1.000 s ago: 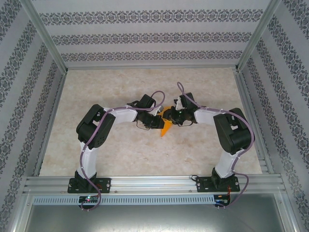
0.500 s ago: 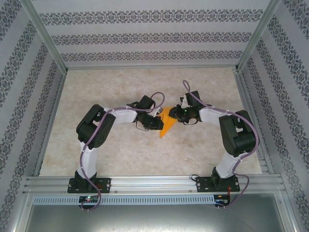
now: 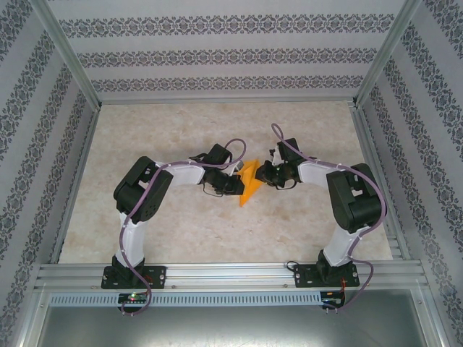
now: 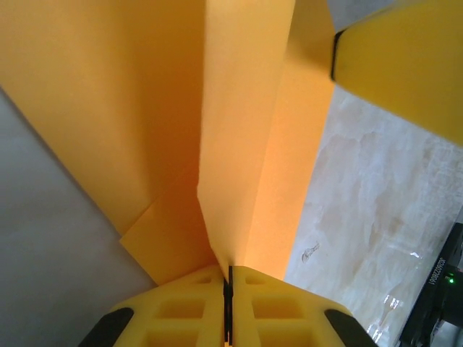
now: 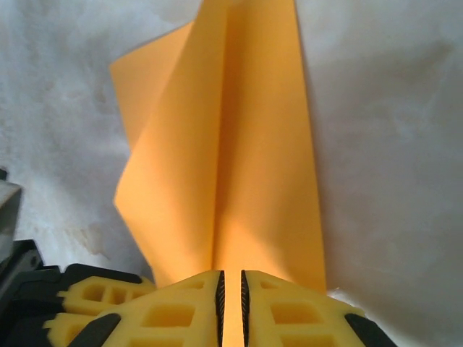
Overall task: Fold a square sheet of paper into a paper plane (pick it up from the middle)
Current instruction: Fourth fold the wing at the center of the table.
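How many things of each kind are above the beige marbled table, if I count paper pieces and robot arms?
Folded orange-yellow paper sheet: 1
Black-and-white robot arms: 2 (left arm, right arm)
Total: 3

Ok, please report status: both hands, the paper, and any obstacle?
Left hand shut on the paper plane. Right hand slightly open over it at the opposite side. No obstacle seen near it.

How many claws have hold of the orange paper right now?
1. The left claw pinches the folded paper from its left side, the right claw is still slightly open over it.
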You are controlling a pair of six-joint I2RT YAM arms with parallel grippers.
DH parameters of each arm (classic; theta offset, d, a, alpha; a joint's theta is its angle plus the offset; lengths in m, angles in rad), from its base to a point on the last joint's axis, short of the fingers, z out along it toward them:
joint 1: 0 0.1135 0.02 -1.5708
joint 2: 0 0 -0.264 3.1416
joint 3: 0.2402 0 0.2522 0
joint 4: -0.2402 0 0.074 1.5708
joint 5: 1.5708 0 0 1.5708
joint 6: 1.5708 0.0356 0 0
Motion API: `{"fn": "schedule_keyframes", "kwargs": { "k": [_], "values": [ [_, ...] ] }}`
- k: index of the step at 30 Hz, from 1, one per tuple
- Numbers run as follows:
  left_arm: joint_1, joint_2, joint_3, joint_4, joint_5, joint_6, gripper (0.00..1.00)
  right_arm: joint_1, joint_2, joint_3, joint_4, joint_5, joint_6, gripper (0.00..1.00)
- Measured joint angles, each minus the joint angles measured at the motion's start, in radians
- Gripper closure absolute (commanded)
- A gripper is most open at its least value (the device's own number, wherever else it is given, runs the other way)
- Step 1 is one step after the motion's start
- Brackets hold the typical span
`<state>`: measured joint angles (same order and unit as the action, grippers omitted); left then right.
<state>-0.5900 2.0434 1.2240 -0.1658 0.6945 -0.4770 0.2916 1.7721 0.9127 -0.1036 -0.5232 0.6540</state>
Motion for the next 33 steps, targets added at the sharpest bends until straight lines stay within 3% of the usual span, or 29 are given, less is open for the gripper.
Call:
{"fn": "schedule_keyframes", "kwargs": {
  "k": [33],
  "values": [
    [0.003, -0.034, -0.066, 0.077, -0.015, -0.031, 0.95, 0.001, 0.022, -0.027, 0.000, 0.021, -0.030, 0.88]
  ]
}}
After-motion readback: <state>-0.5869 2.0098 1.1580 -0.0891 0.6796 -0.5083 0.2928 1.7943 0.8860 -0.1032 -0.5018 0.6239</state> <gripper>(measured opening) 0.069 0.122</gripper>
